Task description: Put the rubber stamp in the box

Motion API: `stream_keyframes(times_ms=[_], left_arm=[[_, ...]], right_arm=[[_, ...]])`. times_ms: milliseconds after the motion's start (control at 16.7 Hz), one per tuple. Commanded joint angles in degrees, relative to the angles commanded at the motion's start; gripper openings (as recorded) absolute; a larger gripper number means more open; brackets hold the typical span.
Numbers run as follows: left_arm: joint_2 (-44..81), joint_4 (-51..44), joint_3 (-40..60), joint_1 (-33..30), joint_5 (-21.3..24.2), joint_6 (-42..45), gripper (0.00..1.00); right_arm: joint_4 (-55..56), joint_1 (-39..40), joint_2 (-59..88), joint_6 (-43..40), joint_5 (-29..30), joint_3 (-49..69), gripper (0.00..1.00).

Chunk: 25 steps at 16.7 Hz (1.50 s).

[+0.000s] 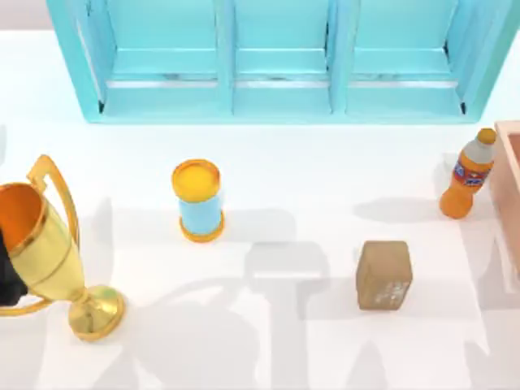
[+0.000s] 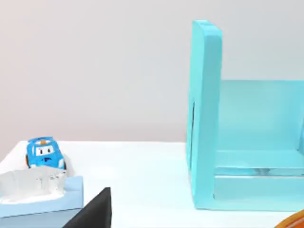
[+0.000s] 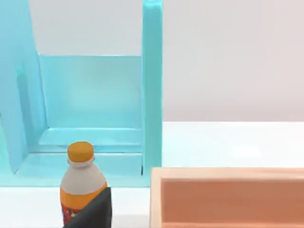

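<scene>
The rubber stamp, a small tan-brown block with faint whitish marks, lies on the white table right of centre, with nothing touching it. The salmon-pink box is cut off by the table's right edge; in the right wrist view the box shows its thick rim and hollow inside. A dark piece of my right gripper sits low in that view, short of the box and bottle. A similar dark piece of my left gripper appears in the left wrist view, away from the stamp.
An orange bottle stands just left of the box. A blue cylinder with orange ends stands left of centre and a gold trophy at the far left. The turquoise shelf cabinet spans the back. A toy car sits by a tissue box.
</scene>
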Motion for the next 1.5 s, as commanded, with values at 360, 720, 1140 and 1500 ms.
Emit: stream_keyframes(times_ms=[360, 720, 1140, 1500], left_arm=[[0.0, 0.0, 0.0, 0.0, 0.0, 0.0, 1.0], [0.0, 0.0, 0.0, 0.0, 0.0, 0.0, 1.0], [0.0, 0.0, 0.0, 0.0, 0.0, 0.0, 1.0], [0.0, 0.0, 0.0, 0.0, 0.0, 0.0, 1.0]], right_arm=[[-5.63, 2.49, 6.03, 2.81, 0.05, 5.69, 1.0], [-25.3, 11.22, 32.56, 12.85, 0.16, 28.88, 1.0], [-51.74, 23.86, 76.4, 25.89, 0.22, 61.99, 1.0], [-67.45, 32.11, 100.84, 33.25, -0.09, 82.34, 1.0]])
